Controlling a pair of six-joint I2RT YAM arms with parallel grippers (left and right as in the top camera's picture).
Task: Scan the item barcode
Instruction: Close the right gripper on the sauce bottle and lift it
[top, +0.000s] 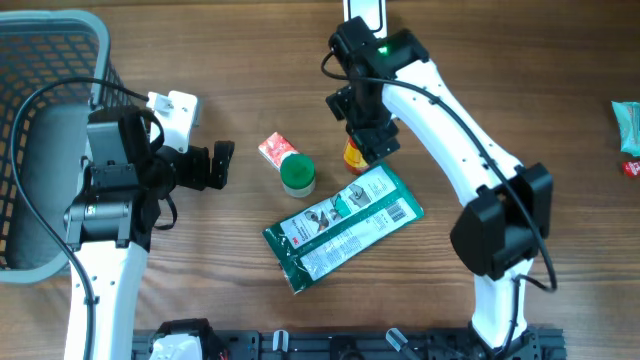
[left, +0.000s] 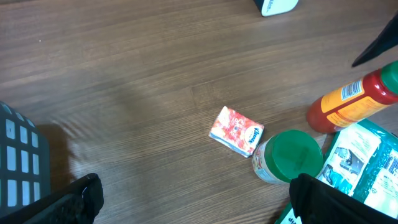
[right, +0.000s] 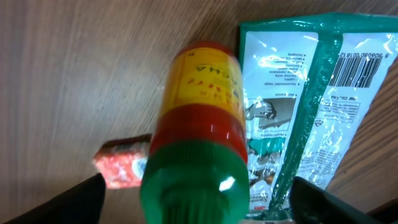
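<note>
A red sauce bottle (top: 352, 156) with a yellow label and green cap (right: 193, 180) stands on the wooden table. My right gripper (top: 364, 138) hangs over it, open. Its fingers (right: 78, 200) stand either side of the cap without touching it. Beside the bottle lies a flat green packet (top: 345, 225) with its barcode (right: 359, 68) facing up. A green-lidded jar (top: 297, 175) and a small red tissue pack (top: 274, 148) sit left of the bottle. My left gripper (top: 222, 165) is open and empty, left of the jar, above bare wood (left: 196, 199).
A grey mesh basket (top: 60, 40) fills the far left corner. A teal pack (top: 628, 125) and a red item (top: 632, 168) lie at the right edge. The right arm's white base (left: 275, 5) stands at the near edge.
</note>
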